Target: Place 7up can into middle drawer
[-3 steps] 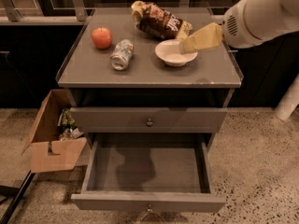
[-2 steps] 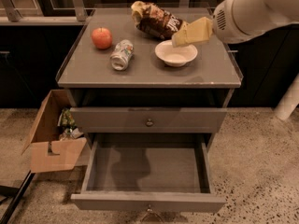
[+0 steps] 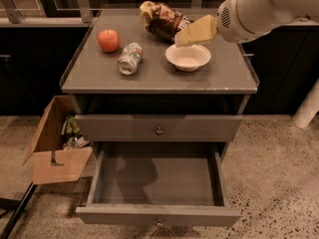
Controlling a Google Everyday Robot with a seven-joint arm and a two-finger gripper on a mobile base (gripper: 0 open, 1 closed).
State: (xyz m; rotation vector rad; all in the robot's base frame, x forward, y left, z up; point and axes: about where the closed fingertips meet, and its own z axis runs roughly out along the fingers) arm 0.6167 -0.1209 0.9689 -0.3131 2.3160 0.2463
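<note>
The 7up can (image 3: 130,59) lies on its side on the grey cabinet top (image 3: 99,76), left of the middle, with its end facing the front. The middle drawer (image 3: 158,180) is pulled open below and its flat box holds nothing. My gripper (image 3: 180,40) reaches in from the upper right on a white arm. It hovers above the white bowl, well to the right of the can and apart from it.
A red apple (image 3: 108,40) sits behind and left of the can. A white bowl (image 3: 188,57) stands right of the can, and a brown snack bag (image 3: 162,20) lies at the back. The upper drawer (image 3: 158,128) is closed. An open cardboard box (image 3: 55,146) stands on the floor at the left.
My arm and gripper have moved left, from beside the bowl's right edge to above the bowl. The can, apple, bowl and drawer have not moved.
</note>
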